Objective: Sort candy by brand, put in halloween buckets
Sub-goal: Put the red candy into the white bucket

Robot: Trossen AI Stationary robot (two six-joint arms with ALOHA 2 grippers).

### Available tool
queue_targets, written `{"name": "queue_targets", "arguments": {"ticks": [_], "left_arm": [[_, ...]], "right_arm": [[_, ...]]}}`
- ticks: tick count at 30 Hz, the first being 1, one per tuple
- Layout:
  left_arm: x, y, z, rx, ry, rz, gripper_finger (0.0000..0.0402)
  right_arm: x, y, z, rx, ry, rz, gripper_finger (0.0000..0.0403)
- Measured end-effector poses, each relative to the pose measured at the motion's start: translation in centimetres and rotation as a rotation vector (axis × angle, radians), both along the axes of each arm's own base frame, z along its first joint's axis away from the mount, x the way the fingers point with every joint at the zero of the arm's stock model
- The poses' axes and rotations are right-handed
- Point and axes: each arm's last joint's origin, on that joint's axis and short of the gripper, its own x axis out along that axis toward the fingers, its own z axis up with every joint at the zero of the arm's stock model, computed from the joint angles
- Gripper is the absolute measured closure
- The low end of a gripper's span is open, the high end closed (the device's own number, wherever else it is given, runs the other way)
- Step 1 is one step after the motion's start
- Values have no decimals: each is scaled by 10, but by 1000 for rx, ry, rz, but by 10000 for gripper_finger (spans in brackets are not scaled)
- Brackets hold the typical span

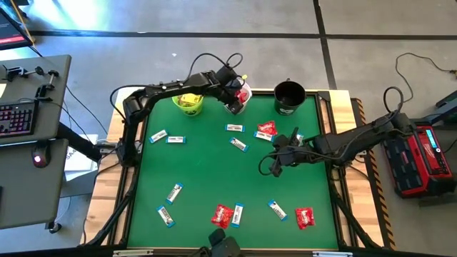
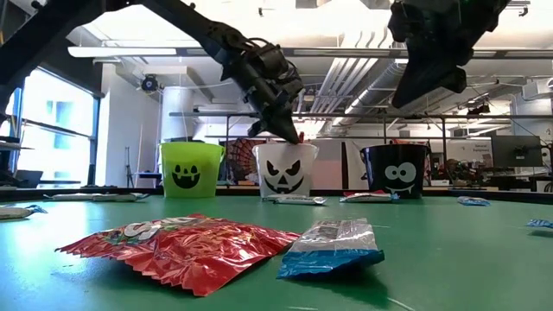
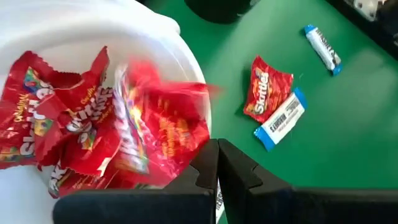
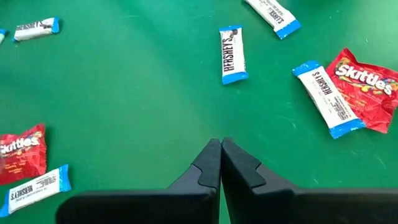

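My left gripper (image 3: 217, 144) is shut over the white bucket (image 1: 238, 101), which holds several red packets (image 3: 37, 118). A blurred red packet (image 3: 165, 127) is at its fingertips. My right gripper (image 4: 221, 142) is shut and hovers above the green mat near the table's right side (image 1: 278, 151), touching nothing. The lime green bucket (image 1: 189, 104) holds yellow packets; the black bucket (image 1: 289, 97) stands at the far edge. Blue-and-white bars (image 1: 238, 144) and red packets (image 1: 222, 214) lie flat on the mat. My left gripper comes from above, slanting down over the white bucket's rim (image 3: 186, 56). The blurred red packet's edge (image 3: 204, 134) reaches its fingertips, and the fingers hide the exact place of contact. The packet hangs over the other red packets inside the bucket.
The three buckets stand in a row along the mat's far edge (image 2: 285, 168). A red packet (image 2: 181, 246) and a blue-and-white bar (image 2: 333, 246) lie close to the low camera. A wooden frame (image 1: 343, 107) borders the mat. Open mat lies in the middle (image 1: 207, 168).
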Motion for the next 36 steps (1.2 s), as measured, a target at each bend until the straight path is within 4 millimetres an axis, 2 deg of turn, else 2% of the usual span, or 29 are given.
{"name": "queue_targets", "arguments": {"ticks": [6,11,17,21,24,36], "left_arm": [[0,2,1,14,-9,13,400],[-3,1,8,43,-8,10,367],[-7,-2,24,119,-17,12,304],[-5,-4,24,115,-20,3,269],[-6,-4,22,109,-19,-2,251],[-7,-6,21,90,-13,-43,243]], "right_arm": [[1,0,1,4,-16,-1,402],[2,0,1,4,-24,-2,396],[2,1,1,57,-26,-13,336],[1,2,1,82,-27,-31,288],[1,2,1,97,-29,-40,266],[1,4,0,149,-18,-16,258]]}}
